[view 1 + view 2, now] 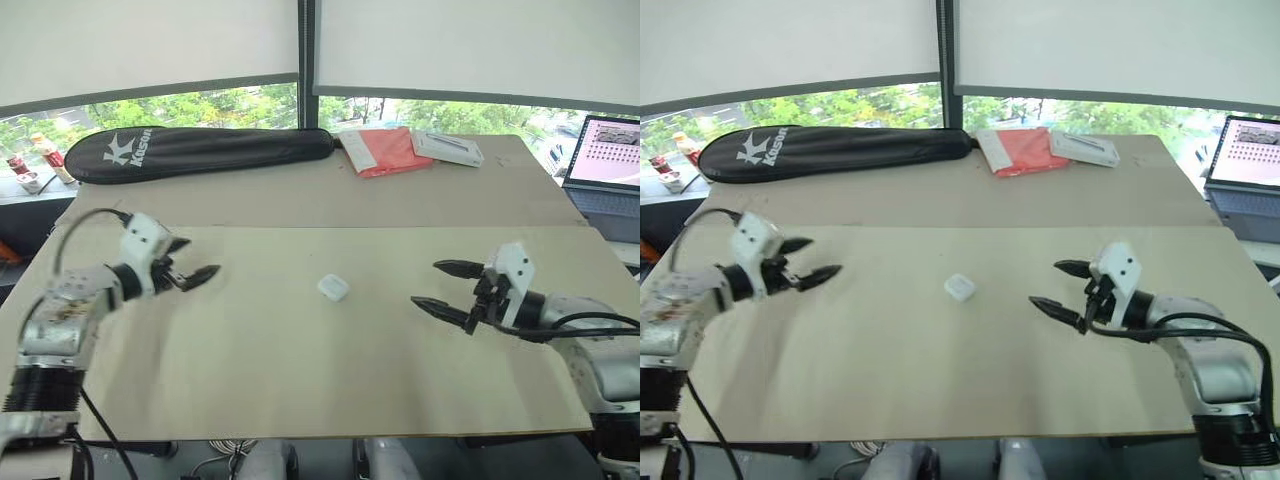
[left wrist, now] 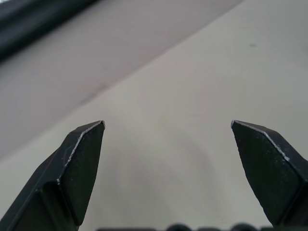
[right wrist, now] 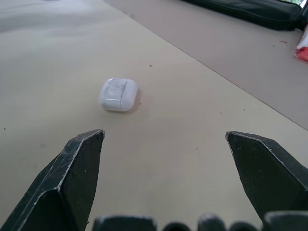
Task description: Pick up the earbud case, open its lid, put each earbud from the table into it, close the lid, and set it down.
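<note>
A small white earbud case (image 1: 333, 288) lies shut on the light table (image 1: 300, 370), near its middle; the right wrist view shows the case (image 3: 118, 94) ahead of the fingers. My right gripper (image 1: 436, 285) hovers open to the case's right, about a hand's width away, fingers pointing at it. My left gripper (image 1: 192, 262) is open over the table's left part, farther from the case, with nothing between its fingers (image 2: 79, 168). I cannot make out any loose earbuds on the table.
A long black racket bag (image 1: 190, 150) lies along the far left. A red packet (image 1: 385, 150) and a white flat box (image 1: 447, 147) sit at the far middle. A laptop (image 1: 608, 170) stands off the right edge. Bottles (image 1: 40, 160) stand at far left.
</note>
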